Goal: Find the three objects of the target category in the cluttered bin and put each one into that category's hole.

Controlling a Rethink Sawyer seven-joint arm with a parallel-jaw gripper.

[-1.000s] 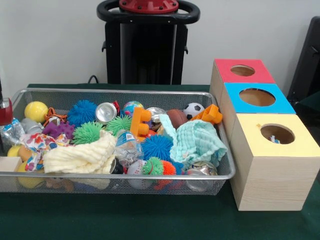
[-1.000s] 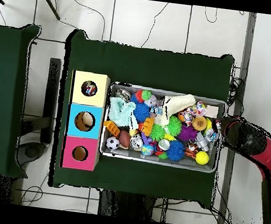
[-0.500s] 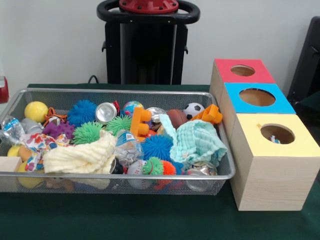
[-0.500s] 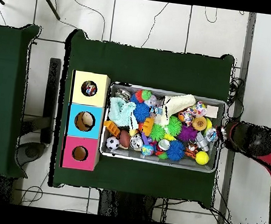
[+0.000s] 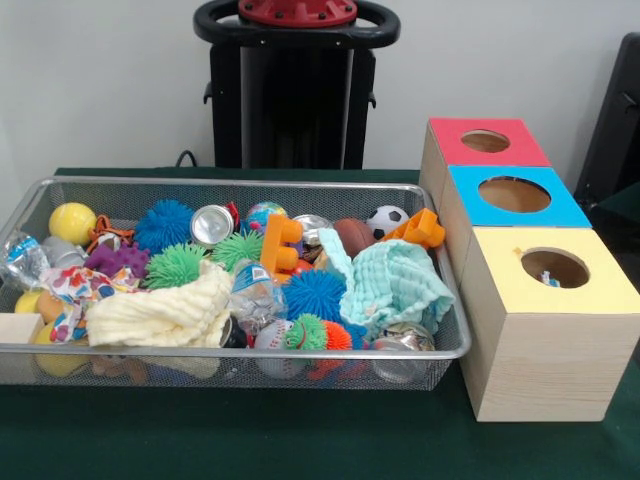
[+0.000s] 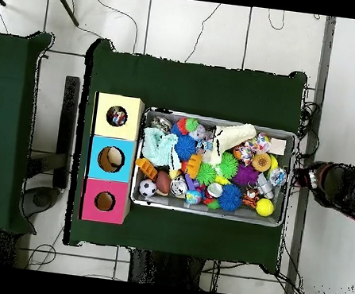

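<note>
The wire mesh bin (image 5: 120,351) is packed with toys: spiky balls in blue (image 5: 315,293) and green (image 5: 174,264), a yellow ball (image 5: 72,222), a small soccer ball (image 5: 386,219), a brown football (image 5: 353,236), silver cans (image 5: 211,224), orange blocks (image 5: 279,244), and a cream cloth (image 5: 160,313) and a mint cloth (image 5: 398,284). Beside it stand three boxes with holes, topped red (image 5: 450,152), blue (image 5: 475,212) and yellow (image 5: 505,288). My gripper (image 6: 314,177) shows only in the overhead view, off the table past the bin's (image 6: 220,120) end and away from the boxes (image 6: 111,160).
A small wooden block (image 5: 18,328) leans at the bin's near left corner. The blue box's hole holds a ball (image 6: 112,158), and small items lie in the yellow box's hole (image 6: 117,116). Green cloth (image 5: 300,440) covers the table around the bin.
The arm has drawn back from the bin's end, away from the table. Its red part at the front view's left edge is gone. The clear plastic bottle at the bin's left end has shifted; the bin's other contents have not moved.
</note>
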